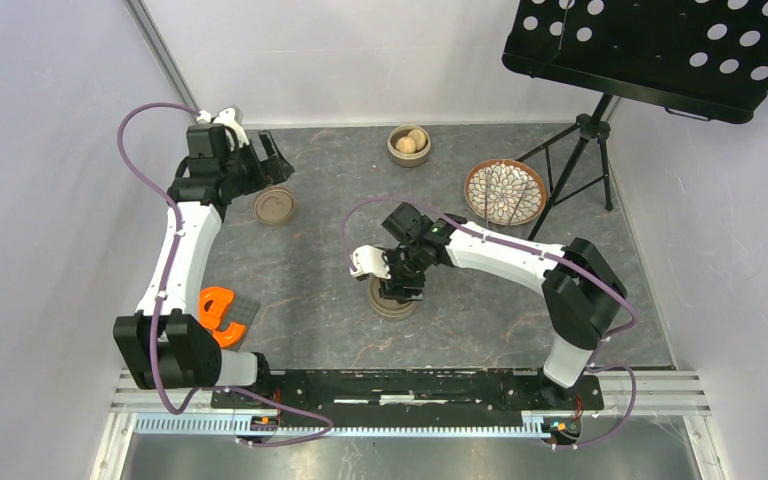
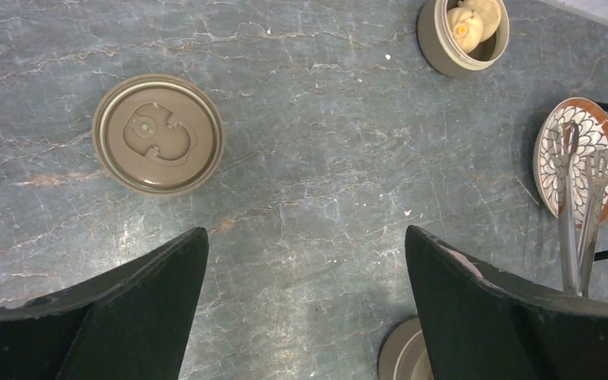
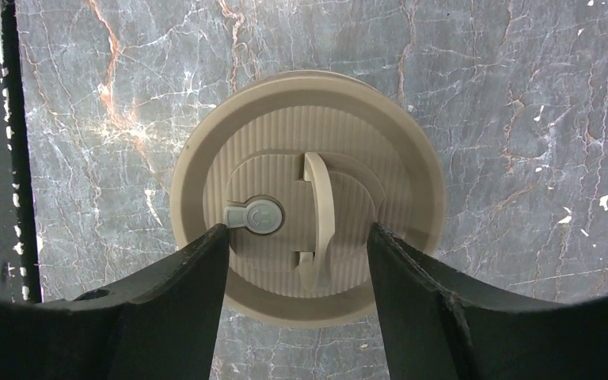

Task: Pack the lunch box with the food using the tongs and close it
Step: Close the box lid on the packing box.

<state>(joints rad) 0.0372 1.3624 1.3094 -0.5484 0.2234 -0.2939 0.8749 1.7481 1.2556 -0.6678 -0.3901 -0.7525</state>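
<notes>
Straddling the lid handle (image 3: 317, 214), our right gripper (image 3: 297, 229) stands spread, pinching nothing. Our left gripper (image 2: 305, 232) is spread wide.

Marbled table (image 1: 330, 270) bears lunch box (image 3: 412, 158), lid (image 1: 274, 205), bowl (image 1: 392, 153), plate (image 1: 473, 190).

Table (image 1: 320, 250): grey marble, white and rust veins. Lid (image 3: 380, 158): beige, fine ribbing; grey tab (image 3: 253, 215). Plate (image 2: 544, 170): white petal pattern on brown, orange rim. Buns (image 2: 463, 28): pale yellow. Tongs (image 2: 568, 237): silver. Cables (image 1: 155, 104): purple.
</notes>
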